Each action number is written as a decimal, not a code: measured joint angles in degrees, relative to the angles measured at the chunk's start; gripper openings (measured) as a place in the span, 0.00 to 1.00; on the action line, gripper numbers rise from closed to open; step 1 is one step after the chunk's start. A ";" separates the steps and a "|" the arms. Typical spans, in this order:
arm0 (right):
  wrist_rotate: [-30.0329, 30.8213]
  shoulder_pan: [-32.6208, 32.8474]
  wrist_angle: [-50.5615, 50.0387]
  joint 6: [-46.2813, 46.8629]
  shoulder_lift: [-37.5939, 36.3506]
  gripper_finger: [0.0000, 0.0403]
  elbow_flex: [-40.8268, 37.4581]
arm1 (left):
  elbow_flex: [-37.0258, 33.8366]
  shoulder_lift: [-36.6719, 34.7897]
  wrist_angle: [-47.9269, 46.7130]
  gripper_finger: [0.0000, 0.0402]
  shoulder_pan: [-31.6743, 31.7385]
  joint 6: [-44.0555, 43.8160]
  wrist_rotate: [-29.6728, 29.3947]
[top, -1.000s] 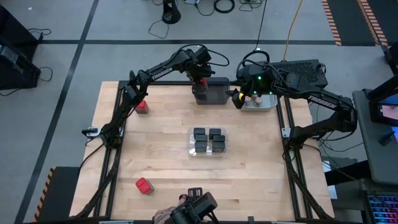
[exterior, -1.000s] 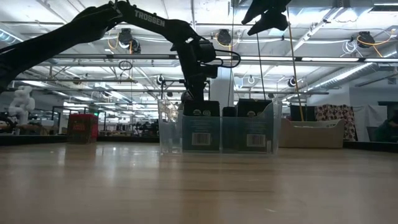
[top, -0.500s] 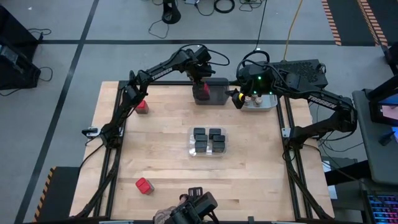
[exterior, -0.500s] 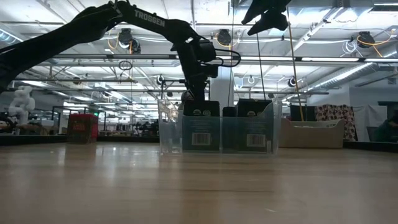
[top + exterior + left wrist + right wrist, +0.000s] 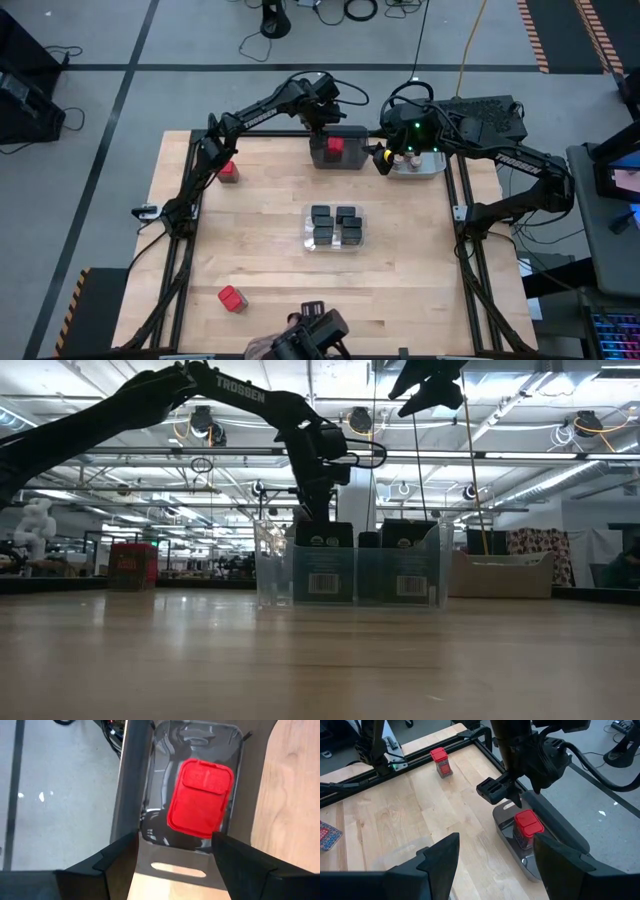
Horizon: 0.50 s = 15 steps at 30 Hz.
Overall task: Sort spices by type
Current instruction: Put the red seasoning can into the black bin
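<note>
A red-topped spice (image 5: 336, 145) stands upright on its base in the dark grey bin (image 5: 352, 152) at the table's far edge; the left wrist view looks down on its red lid (image 5: 200, 797). My left gripper (image 5: 326, 127) hovers open just above it and touches nothing, as the right wrist view shows (image 5: 499, 790). My right gripper (image 5: 380, 160) hangs open and empty higher up, beside the light grey bin (image 5: 428, 166) with tan-lidded jars (image 5: 405, 157). Several black boxy spices (image 5: 335, 226) sit in the clear bin (image 5: 362, 240) at mid-table.
One red-topped spice (image 5: 229, 170) stands near the far left corner, also in the right wrist view (image 5: 441, 761). Another (image 5: 232, 298) lies near the front left. The clear bin (image 5: 350, 565) fills the middle of the low view. Bare wood lies around it.
The red-topped spice, which showed right under my left gripper's fingers, has dropped clear of them and now stands a little to the right in the dark grey bin. Both arms have kept still.
</note>
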 joint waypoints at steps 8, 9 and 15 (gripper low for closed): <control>0.02 -0.02 0.01 -0.19 0.00 0.58 0.00 | 0.17 -1.59 0.93 0.64 0.11 -1.53 0.07; 0.02 -0.02 0.00 -0.19 0.00 0.58 0.00 | 0.08 -1.59 1.63 0.64 0.11 -2.57 -0.21; 0.04 -0.02 -0.39 -0.20 0.00 0.58 0.00 | -0.28 -0.59 8.21 0.64 -0.80 -3.98 -0.64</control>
